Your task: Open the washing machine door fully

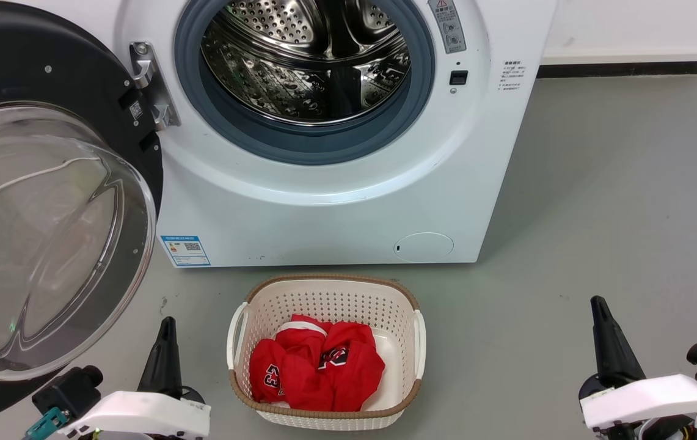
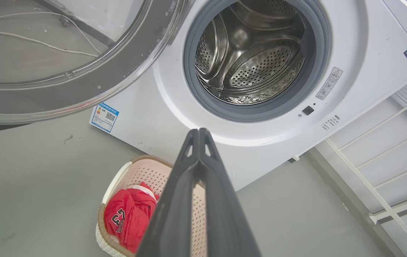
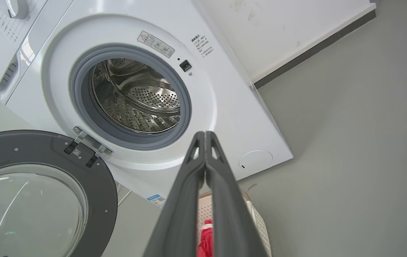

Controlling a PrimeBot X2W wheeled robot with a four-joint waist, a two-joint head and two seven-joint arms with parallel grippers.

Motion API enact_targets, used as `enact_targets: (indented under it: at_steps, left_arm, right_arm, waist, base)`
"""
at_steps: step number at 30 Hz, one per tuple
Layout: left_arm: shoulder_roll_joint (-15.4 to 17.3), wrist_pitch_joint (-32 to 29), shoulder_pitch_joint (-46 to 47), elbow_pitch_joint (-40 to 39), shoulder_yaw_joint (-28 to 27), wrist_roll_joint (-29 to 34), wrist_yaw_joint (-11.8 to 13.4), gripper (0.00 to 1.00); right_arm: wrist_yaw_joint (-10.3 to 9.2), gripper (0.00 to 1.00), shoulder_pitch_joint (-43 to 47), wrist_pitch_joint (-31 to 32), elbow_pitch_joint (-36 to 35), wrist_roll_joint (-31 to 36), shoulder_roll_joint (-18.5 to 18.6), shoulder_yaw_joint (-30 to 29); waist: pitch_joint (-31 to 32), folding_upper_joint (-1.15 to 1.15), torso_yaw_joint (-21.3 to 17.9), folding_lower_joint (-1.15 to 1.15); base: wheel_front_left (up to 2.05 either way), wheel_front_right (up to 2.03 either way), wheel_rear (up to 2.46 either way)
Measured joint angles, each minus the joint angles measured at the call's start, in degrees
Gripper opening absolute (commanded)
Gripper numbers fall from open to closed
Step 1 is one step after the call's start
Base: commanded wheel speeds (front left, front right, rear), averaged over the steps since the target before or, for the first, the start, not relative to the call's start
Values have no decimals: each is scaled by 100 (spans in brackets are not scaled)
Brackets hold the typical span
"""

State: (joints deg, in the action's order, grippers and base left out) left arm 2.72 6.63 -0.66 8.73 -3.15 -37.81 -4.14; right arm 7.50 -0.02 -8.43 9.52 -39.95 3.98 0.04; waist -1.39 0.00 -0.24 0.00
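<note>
Presently: left gripper and right gripper pressed closed, empty.
The washing machine door is found near the left gripper, swung wide left of the washing machine. Judged heavy, stiff, slick; black rim to be pushed, glass bowl spared.

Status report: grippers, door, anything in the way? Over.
Left gripper shut, empty; right gripper shut, empty. Washing machine door swung wide to the left, drum exposed. Basket of red clothes on the floor, apart from the door.
</note>
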Motion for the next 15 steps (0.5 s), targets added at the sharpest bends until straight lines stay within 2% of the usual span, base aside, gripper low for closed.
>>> enact_targets:
  at_steps: [15]
  left_arm:
    - [1,-296,137,113,-77,-1204,-80,0]
  right_arm:
    - [-1,0,-104,267,98,-1217,30,-67]
  waist:
    - [19,0,4,0]
  base:
    - [0,0,0]
